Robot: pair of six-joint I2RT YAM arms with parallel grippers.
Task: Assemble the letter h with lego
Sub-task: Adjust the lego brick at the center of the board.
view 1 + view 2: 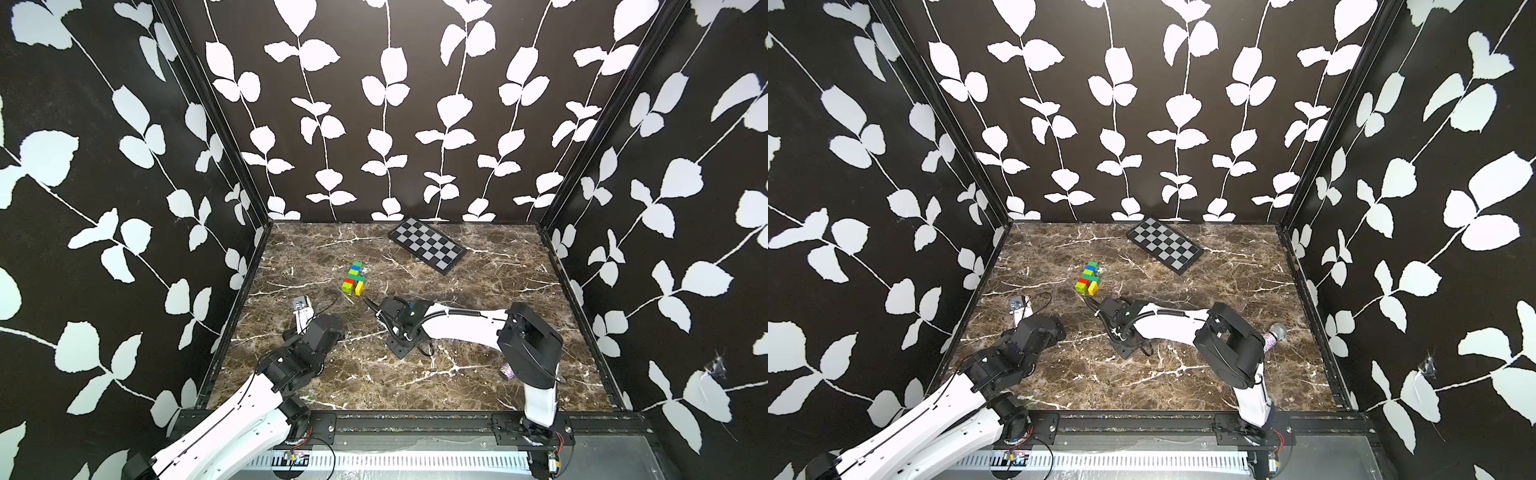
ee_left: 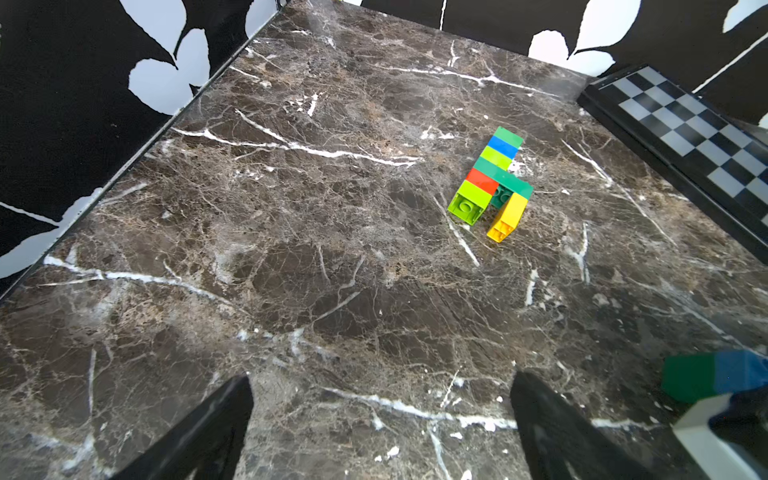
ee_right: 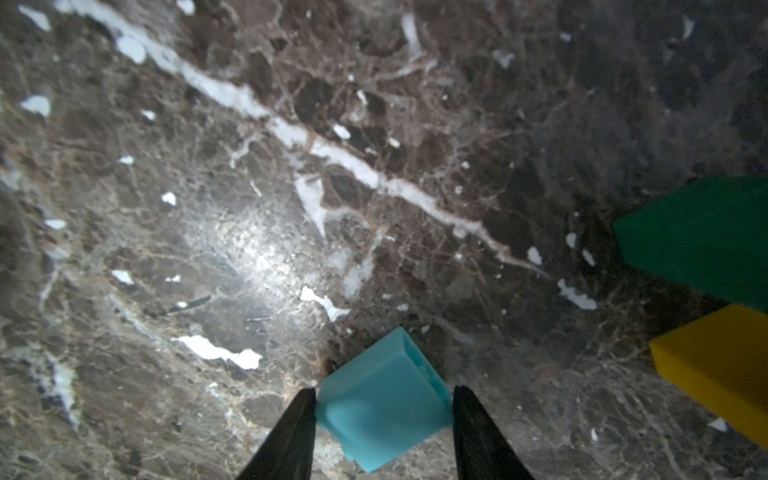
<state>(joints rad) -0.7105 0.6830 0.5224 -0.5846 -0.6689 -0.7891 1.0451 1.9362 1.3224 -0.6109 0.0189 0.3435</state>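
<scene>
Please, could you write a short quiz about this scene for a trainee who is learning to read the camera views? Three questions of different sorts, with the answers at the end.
1. Choose one: which brick sits between the fingers of the right hand? A red, B pale blue, C lime.
2. True or false: the left hand is open and holds nothing.
3. Fill in: the side branch of the lego assembly ends in a ___ brick.

Key
1. B, the pale blue brick.
2. True.
3. Yellow: the yellow brick.
</scene>
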